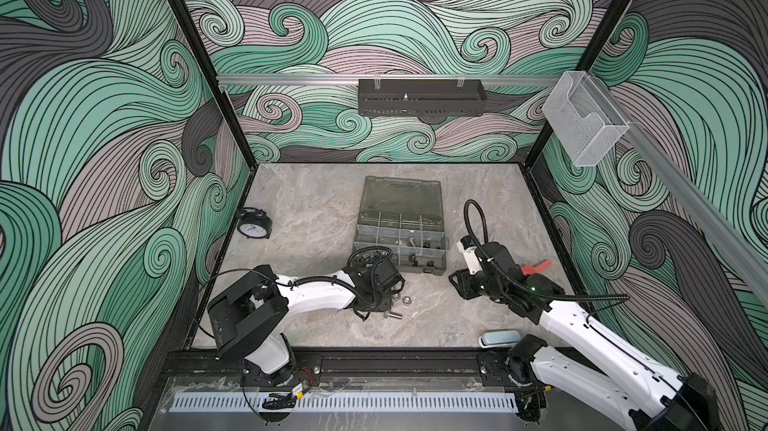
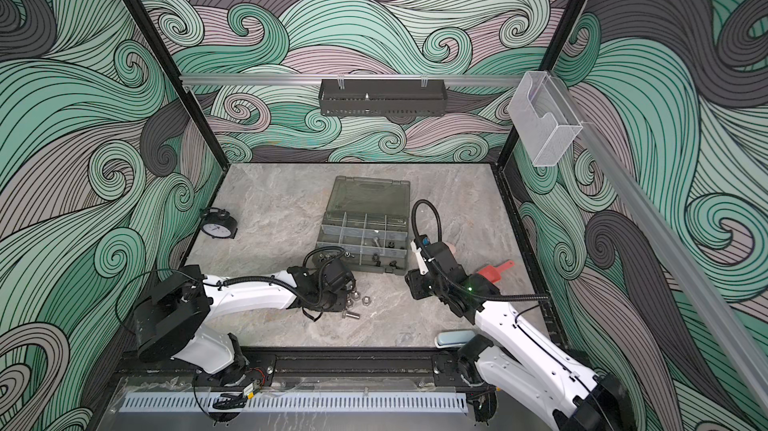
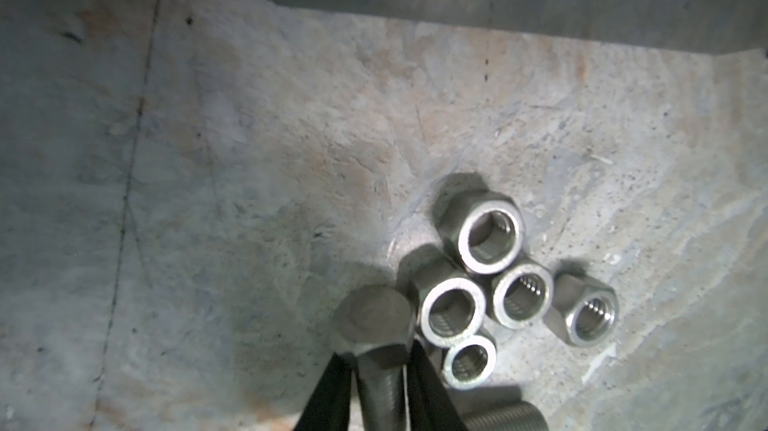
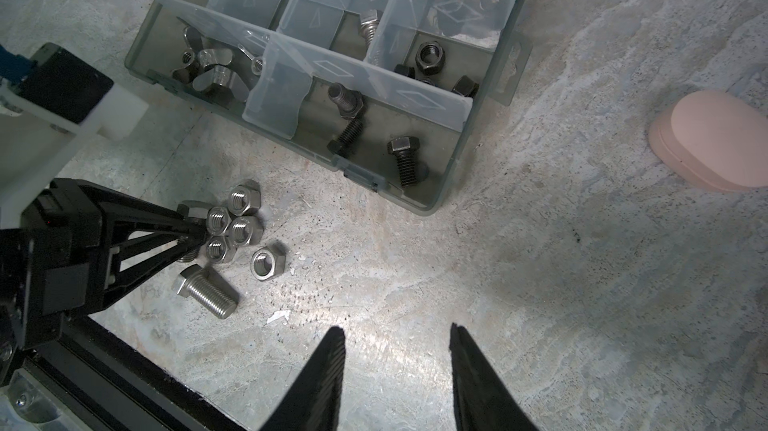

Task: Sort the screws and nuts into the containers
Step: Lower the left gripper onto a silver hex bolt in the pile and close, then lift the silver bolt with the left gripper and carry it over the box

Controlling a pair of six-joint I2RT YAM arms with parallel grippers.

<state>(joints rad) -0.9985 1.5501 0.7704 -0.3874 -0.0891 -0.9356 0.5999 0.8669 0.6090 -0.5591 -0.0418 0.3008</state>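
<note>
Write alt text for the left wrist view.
The left gripper is closing its black fingers around a silver hex-head screw's shank, just below the head. Five silver nuts cluster beside it on the grey stone-look table; another screw's threaded end shows at the frame edge.

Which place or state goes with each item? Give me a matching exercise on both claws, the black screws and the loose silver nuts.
Items:
1. left claw
2. right claw
3. black screws
4. silver nuts

Places or states:
A. open above the table
B. inside a compartment of the organizer case
C. clustered loose on the table
D. closing around the shank of a silver screw

Pairs: 1-D, 2-A, 3-B, 4-C
</note>
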